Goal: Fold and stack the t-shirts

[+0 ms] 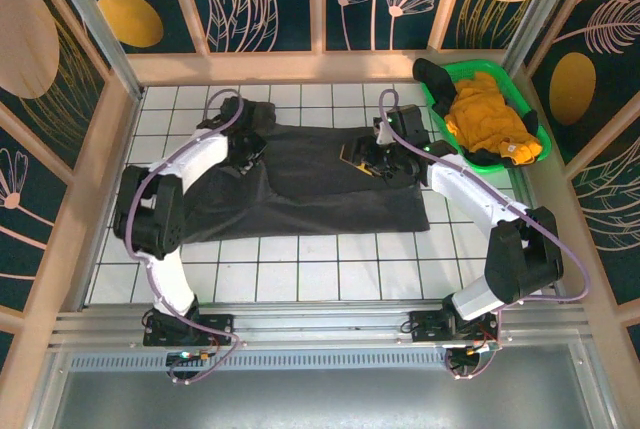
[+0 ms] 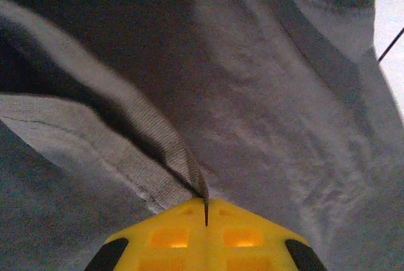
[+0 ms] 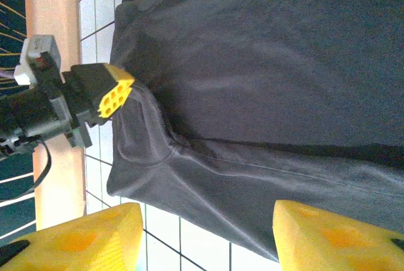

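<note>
The left pincer (image 2: 206, 211) pinches a fold of the charcoal t-shirt (image 1: 310, 194) spread mid-table (image 1: 300, 279). The right pincer (image 3: 208, 233) hangs half open over it. The mustard t-shirt (image 1: 490, 119) sits at two o'clock in the green tray (image 1: 478, 161).

A green plastic tray (image 1: 487, 160) sits at the far right corner of a white-tiled table (image 1: 300, 269) — framed in pale wood (image 1: 300, 67), backed by dark panels (image 1: 290, 24) bearing gold ovals and leaf outlines. A metal rail (image 1: 320, 324) lines the near edge.
</note>
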Tool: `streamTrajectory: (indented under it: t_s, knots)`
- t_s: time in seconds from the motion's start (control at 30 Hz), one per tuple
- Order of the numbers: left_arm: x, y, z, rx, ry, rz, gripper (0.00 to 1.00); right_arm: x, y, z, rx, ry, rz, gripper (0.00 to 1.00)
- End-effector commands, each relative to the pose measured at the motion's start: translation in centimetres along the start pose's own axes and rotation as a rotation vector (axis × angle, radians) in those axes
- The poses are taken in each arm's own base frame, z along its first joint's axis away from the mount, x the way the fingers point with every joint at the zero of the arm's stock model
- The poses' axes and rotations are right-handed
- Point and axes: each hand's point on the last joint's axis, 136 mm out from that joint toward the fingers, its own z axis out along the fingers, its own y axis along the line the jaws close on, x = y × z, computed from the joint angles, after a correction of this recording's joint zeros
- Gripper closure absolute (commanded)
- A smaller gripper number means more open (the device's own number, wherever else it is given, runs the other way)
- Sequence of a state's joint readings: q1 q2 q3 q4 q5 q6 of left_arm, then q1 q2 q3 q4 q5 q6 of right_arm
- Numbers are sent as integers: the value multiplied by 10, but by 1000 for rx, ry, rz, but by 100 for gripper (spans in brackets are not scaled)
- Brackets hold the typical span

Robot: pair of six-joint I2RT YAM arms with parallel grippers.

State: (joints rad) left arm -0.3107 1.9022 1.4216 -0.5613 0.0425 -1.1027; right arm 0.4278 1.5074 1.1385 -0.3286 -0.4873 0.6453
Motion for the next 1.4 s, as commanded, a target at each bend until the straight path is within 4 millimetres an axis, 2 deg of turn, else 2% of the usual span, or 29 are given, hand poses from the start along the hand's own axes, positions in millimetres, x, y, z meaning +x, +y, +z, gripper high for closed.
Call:
streamTrajectory:
  t_s: [0.0, 0.2, 0.37, 0.4, 0.43, 0.5, 0.57, 0.63, 0.73, 0.8, 0.83, 0.9, 0.93, 1.0, 1.2, 1.37]
  knots:
    - [9, 5, 12, -108, 23, 149, 100, -6, 3, -8, -7, -33, 7, 43]
    - [22, -15, 27, -150, 42, 330, 100, 0, -2, -9, 2, -23, 20, 43]
    - [24, -1, 32, -230, 31, 375, 100, 4, -6, -9, 6, -16, 27, 43]
    - [22, 0, 29, -232, 16, 380, 88, 4, -6, -10, 9, -16, 27, 43]
    - [19, -1, 25, -234, -3, 380, 67, 5, -9, -10, 19, -18, 29, 43]
    - [11, -7, 13, -222, -48, 379, 42, 6, -16, -11, 49, -25, 38, 43]
    - [2, -12, -8, -208, -97, 376, 39, 10, -28, -15, 90, -41, 50, 43]
    - [-4, -10, -31, -202, -147, 363, 40, 19, -50, -18, 153, -56, 67, 44]
    - [-3, 17, -54, -186, -149, 303, 50, 39, -95, -23, 246, -59, 143, 47]
    - [6, 55, -50, -190, -87, 227, 59, 50, -120, -28, 296, -58, 191, 53]
    - [8, 67, -53, -167, -73, 191, 63, 53, -129, -30, 317, -60, 203, 56]
    - [14, 102, -45, -185, -35, 118, 68, 58, -147, -33, 368, -57, 217, 59]
    - [14, 111, -42, -187, -29, 97, 70, 59, -154, -34, 395, -53, 221, 60]
    - [10, 130, -34, -207, -30, 57, 71, 62, -169, -31, 449, -32, 218, 62]
    - [-7, 164, -12, -294, -48, -8, 73, 69, -211, -19, 619, 37, 208, 70]
    - [15, 213, -6, -384, -17, -62, 74, 97, -236, -22, 756, 140, 242, 71]
